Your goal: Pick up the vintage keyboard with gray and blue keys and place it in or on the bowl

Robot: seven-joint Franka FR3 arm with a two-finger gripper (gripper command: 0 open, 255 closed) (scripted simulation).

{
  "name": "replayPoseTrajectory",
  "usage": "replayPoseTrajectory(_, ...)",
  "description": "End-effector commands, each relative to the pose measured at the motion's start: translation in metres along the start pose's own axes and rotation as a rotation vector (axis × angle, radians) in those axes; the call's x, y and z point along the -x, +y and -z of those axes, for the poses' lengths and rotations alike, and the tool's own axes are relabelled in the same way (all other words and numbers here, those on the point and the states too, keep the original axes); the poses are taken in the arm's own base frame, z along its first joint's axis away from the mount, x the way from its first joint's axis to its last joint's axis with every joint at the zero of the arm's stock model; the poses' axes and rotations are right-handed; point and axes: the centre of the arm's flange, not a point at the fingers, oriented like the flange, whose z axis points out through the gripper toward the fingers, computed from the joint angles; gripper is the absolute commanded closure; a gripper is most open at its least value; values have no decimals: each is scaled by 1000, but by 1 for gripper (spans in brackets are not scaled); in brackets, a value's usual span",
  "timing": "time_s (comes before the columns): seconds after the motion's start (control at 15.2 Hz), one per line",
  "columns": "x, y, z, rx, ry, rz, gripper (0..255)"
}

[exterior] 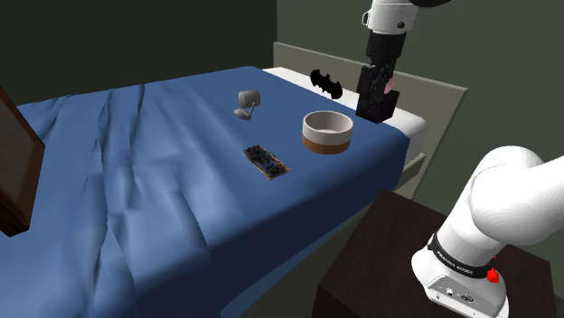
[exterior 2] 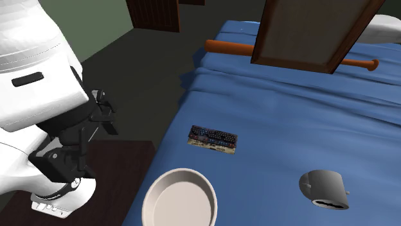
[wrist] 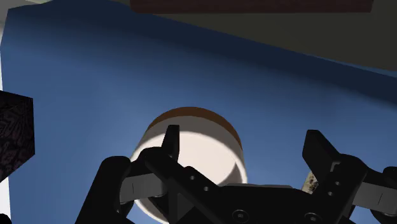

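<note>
The keyboard (exterior: pixel 267 162) lies flat on the blue cover of the bed (exterior: pixel 136 181). It is a small dark board with blue keys and a pale edge, and nothing is touching it. In the shoulder view it is to the left of the bowl (exterior: pixel 326 135) and a little lower, near it but apart. In the second exterior view it lies close to the side edge of the bed, beyond the bowl.

The bowl is round, with a pale inside and a brown band low on its wall, and it stands on the cover near the corner of the bed. The jaws hang in the air over this corner. They are wide open and have hold of nothing; in the wrist view the black fingers (wrist: pixel 170 143) stand well apart, with the bowl below them.

A grey mug (exterior: pixel 248 102) lies on its side further up the bed. A black block (exterior: pixel 373 101) stands just beside the bowl, and a black bat-shaped figure (exterior: pixel 325 82) is behind it. The white arm (exterior: pixel 506 208) rises from a dark brown stand (exterior: pixel 380 262).
</note>
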Motion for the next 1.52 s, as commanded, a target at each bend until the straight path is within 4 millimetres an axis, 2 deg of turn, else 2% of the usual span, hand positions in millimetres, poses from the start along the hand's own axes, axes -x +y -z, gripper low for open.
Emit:
replayPoseTrajectory(0.0,0,0,0,0,0,0,0)
replayPoseTrajectory(0.73,-98,-99,-60,51,-13,-89,0)
replayPoseTrajectory(1.45,-203,-186,-126,102,-26,-178,0)
